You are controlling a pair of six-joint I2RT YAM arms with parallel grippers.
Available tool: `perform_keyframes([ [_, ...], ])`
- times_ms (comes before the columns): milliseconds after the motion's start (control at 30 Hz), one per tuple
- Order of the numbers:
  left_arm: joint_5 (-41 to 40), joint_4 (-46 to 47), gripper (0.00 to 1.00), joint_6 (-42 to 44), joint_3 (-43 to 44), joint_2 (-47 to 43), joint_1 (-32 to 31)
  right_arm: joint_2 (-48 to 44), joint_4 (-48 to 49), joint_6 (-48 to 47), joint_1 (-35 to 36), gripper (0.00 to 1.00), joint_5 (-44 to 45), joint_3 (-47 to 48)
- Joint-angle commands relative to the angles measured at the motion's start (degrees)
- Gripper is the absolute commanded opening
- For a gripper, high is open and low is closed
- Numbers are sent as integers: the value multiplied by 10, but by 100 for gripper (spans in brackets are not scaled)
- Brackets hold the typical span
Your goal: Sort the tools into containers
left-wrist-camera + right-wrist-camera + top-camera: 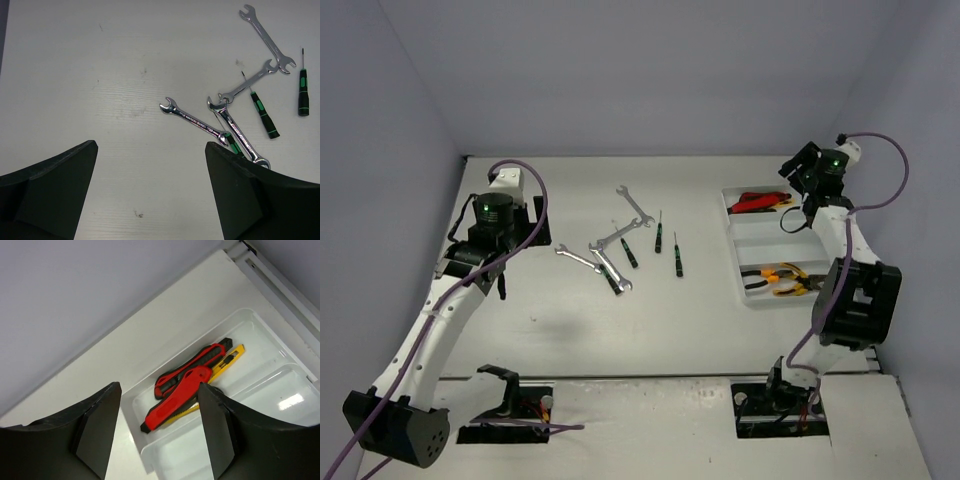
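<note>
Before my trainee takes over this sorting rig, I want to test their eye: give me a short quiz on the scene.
1. True or false: the left gripper is shut.
2. How many wrenches lie on the table?
3. What lies in the far compartment of the tray? A nothing; B cutters; C wrenches.

Key: 1 false, its jaws stand apart and empty. 2 four. 3 B.
</note>
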Motion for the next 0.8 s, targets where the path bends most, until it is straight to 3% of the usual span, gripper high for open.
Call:
perform_keyframes([
  [0,3,26,87,10,8,-6,5,-57,-96,-95,100,60,19,12],
  [333,0,21,87,16,8,2,4,-38,-224,-114,327,54,67,-28],
  [500,4,21,87,16,7,7,4,8,-262,-98,390,53,97,-19],
  [767,9,20,87,15,6,12,5,107,-284,-74,425,46,112,19],
])
